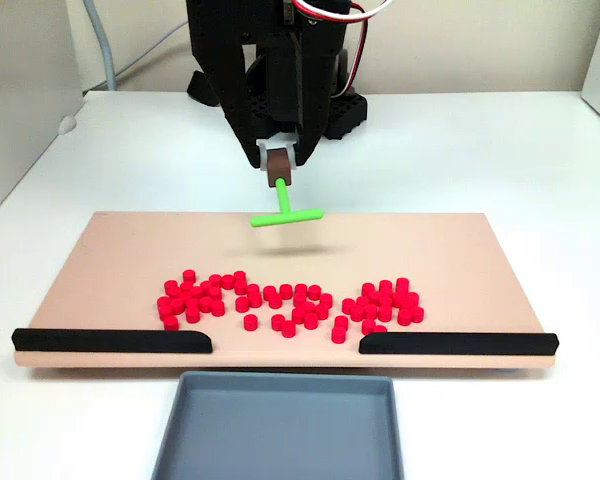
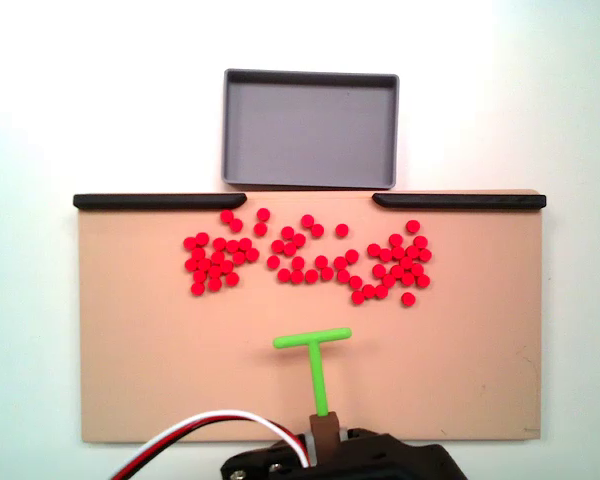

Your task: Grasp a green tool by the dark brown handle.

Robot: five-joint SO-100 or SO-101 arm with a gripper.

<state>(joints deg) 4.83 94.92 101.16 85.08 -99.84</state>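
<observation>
Green tool held off the tan board, hanging from the gripper near the board's far edge in a fixed view — faint shadow on the board under the crossbar. Largest first: white table under everything; tan board across the middle, long side facing the camera; black arm above the board's far edge, red and white wires at the top; grey tray just beside the board's near edge, centred on the gap between bars. Two black bars along that same edge, left and right, gap between them. Red cylinders scattered in a loose band just behind the bars, thicker clusters at left and right. In another fixed view, tool seen from above — stem running from the crossbar toward the arm, crossbar nearer the red cylinders but well apart from them. Dark brown handle capping the stem, pinched between the gripper's fingers, fingers closed against its sides; handle partly tucked under the gripper body in the top-down view.
</observation>
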